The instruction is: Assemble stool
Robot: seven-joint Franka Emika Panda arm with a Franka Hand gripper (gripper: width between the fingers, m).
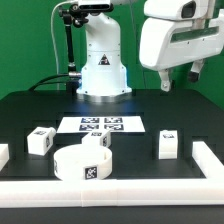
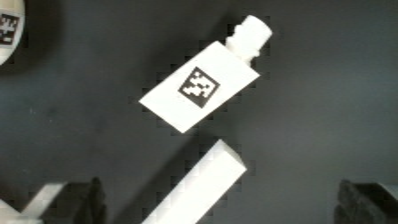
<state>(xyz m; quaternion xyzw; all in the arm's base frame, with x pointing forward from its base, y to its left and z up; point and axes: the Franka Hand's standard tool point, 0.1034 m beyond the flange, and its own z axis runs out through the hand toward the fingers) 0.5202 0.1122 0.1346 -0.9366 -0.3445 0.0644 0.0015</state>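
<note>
Hanging high, to the exterior view's right of the marker board (image 1: 100,125), the claw (image 1: 181,75) has its fingers (image 2: 368,203) spread, gripping nothing; the seat (image 1: 82,162) lies just in front of the marker board; legs (image 1: 40,140) stand either side of that board.

a tagged stool leg (image 2: 199,88) on the dark table (image 2: 80,140)

it lies diagonally, tag face up, narrowing to a peg at one end; a plain white bar (image 2: 199,180) lies near it, not touching. the gripper (image 2: 217,200) shows dark fingertips (image 2: 68,200) spread wide apart.
</note>
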